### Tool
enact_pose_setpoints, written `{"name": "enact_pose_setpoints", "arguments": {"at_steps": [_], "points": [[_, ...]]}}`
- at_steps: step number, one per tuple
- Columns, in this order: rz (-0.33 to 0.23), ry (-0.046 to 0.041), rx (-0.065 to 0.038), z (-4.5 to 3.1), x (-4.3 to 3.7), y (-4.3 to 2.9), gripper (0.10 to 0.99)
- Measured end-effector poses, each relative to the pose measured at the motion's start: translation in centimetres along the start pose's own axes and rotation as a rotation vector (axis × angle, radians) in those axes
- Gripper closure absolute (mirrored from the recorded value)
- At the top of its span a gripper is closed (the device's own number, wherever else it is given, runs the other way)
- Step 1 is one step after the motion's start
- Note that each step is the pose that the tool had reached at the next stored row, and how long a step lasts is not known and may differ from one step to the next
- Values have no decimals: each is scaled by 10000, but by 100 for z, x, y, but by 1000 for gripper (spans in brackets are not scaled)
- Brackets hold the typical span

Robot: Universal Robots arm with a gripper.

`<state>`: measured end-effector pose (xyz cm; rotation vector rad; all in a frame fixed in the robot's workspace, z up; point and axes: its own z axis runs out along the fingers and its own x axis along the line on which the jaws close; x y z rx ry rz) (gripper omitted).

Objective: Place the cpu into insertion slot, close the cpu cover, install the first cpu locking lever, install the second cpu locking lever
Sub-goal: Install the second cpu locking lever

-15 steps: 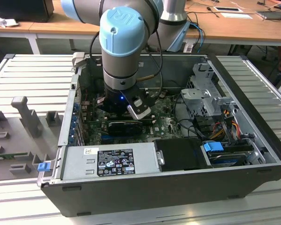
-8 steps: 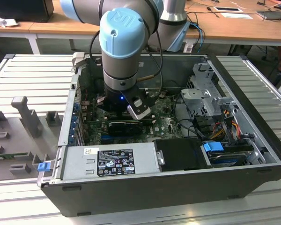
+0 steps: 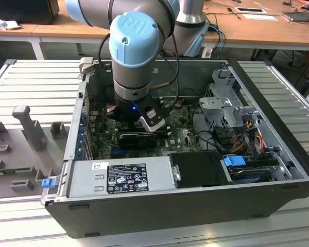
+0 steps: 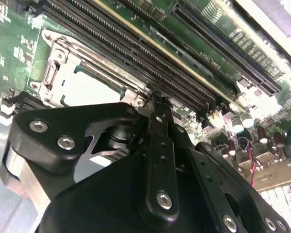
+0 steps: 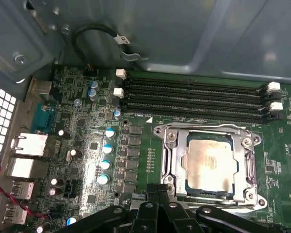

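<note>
The cpu lies with its dull silver face up in the insertion slot on the green motherboard, and the slot is almost wholly hidden beneath it. The cpu cover, a silver frame plate, lies flat around the chip. In the second wrist view the same cpu and cover look washed out by glare. My gripper has its black fingers drawn together, tips down at the socket's edge right beside a bank of memory slots. I see no gap between the tips. In the exterior view the gripper is low inside the open computer case.
Long black memory slots run beside the socket. A black graphics card lies just in front of the gripper. The grey power supply, the drive cage and cable bundles crowd the case. Grey fixtures stand on the ribbed table.
</note>
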<state>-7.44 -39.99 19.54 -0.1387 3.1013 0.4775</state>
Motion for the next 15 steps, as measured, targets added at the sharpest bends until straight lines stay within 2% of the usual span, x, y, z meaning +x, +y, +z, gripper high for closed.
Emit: {"name": "enact_pose_setpoints", "arguments": {"at_steps": [3,10,15], "points": [[1,11,-5,-3,2,0,980],[3,15,-5,-165,-1,52,980],[3,14,-6,-207,-2,66,980]]}}
